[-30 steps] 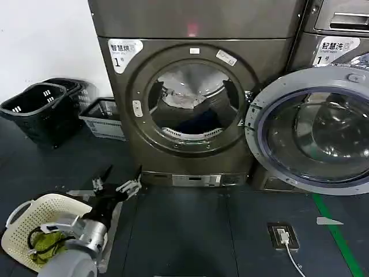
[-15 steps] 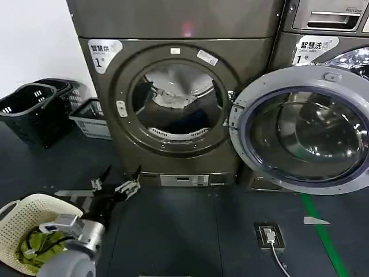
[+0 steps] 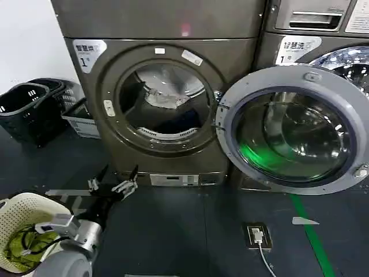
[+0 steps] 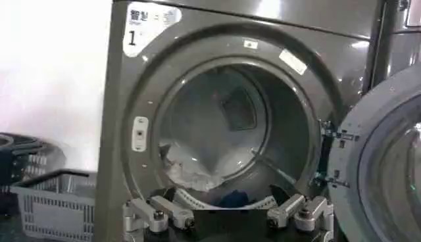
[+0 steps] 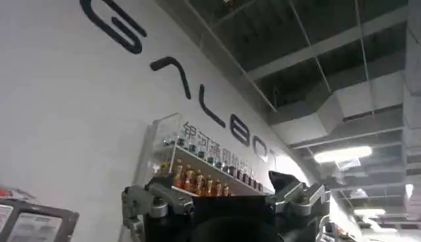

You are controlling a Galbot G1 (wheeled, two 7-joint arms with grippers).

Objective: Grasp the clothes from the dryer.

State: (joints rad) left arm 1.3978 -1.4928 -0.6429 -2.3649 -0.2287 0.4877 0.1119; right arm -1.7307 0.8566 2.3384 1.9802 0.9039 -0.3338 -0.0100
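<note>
Jaws of left gripper [image 3: 113, 183] spread, empty, low before the dryer [image 3: 167, 92], well short of the clothes [image 3: 167, 101] inside the drum. Dryer has slid leftward in the head view over the last second: approach under way. Right gripper [image 5: 223, 197] spread, raised toward ceiling.

The dryer [image 3: 155, 109] label reads "1" — the wall [image 5: 72, 118] reads "GALBOT".
</note>
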